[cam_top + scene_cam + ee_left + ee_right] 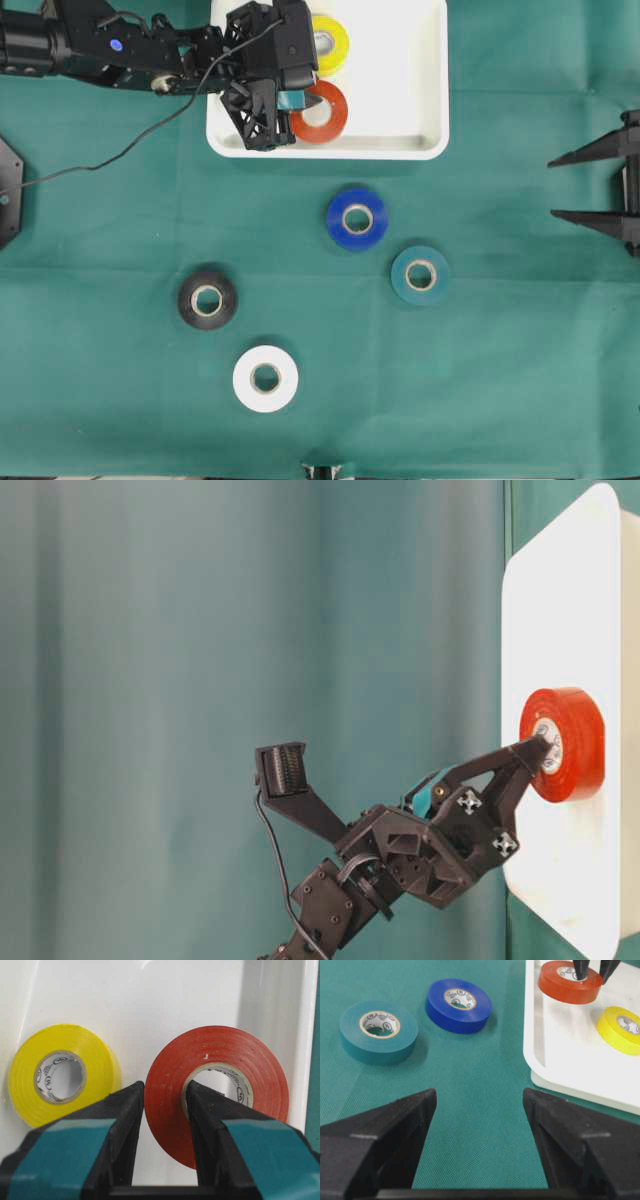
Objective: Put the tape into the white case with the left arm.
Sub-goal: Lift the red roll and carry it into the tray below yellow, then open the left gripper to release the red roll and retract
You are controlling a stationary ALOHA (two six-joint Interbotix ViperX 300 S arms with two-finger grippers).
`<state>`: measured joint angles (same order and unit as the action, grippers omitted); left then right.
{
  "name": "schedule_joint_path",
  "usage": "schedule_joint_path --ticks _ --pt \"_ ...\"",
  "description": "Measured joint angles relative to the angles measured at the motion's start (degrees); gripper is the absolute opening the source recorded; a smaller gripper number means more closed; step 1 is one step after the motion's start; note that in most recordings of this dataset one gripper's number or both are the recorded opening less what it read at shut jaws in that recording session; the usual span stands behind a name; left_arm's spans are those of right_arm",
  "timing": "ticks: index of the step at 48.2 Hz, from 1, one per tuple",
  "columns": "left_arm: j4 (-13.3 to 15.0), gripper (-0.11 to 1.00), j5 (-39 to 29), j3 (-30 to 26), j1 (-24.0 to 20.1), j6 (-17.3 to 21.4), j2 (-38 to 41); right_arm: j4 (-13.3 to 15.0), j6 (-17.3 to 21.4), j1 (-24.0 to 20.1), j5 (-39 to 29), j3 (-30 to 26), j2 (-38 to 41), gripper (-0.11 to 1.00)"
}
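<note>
The left gripper (pixel 165 1092) holds a red tape roll (pixel 220 1095) over the white case (pixel 400 90), its jaws clamped on the roll's wall, one finger inside the cardboard core and one outside. In the right wrist view the roll appears to sit at or just above the case floor; whether it touches cannot be told. A yellow tape roll (pixel 330 45) already lies in the case just beside it. The risk lies in the let-go: if the inner finger drags on the core as the jaws part or lift, the red roll could tip or ride up with it, nudge the yellow roll, or skid toward the near rim. A release from any height could set it bouncing or rolling on the smooth plastic. On the green bench, blue (pixel 357 218), teal (pixel 420 274), black (pixel 207 298) and white (pixel 265 378) rolls wait outside the case. The right gripper (pixel 600 187) rests at the bench edge, jaws wide apart and empty.
</note>
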<state>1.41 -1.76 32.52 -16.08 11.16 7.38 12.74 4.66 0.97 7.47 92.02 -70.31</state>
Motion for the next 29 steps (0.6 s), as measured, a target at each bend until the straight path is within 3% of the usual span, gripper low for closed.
schedule_joint_path --ticks 10,12,22,24,29 --pt "0.0 0.26 0.2 0.0 0.0 0.0 0.0 0.1 0.1 0.0 0.0 0.1 0.1 0.97" --pt "0.0 0.33 0.4 0.0 0.0 0.0 0.0 0.0 0.1 0.0 0.0 0.0 0.0 0.97" --pt "-0.1 0.9 1.3 -0.1 0.0 0.0 0.0 0.1 0.0 -0.1 0.0 0.0 0.0 0.97" --pt "0.0 0.94 1.3 0.0 0.0 0.0 0.0 0.0 0.1 0.0 0.0 0.0 0.0 0.97" --pt "0.0 0.9 1.4 0.0 0.0 0.0 0.0 0.1 0.1 0.0 0.0 0.0 0.0 0.97"
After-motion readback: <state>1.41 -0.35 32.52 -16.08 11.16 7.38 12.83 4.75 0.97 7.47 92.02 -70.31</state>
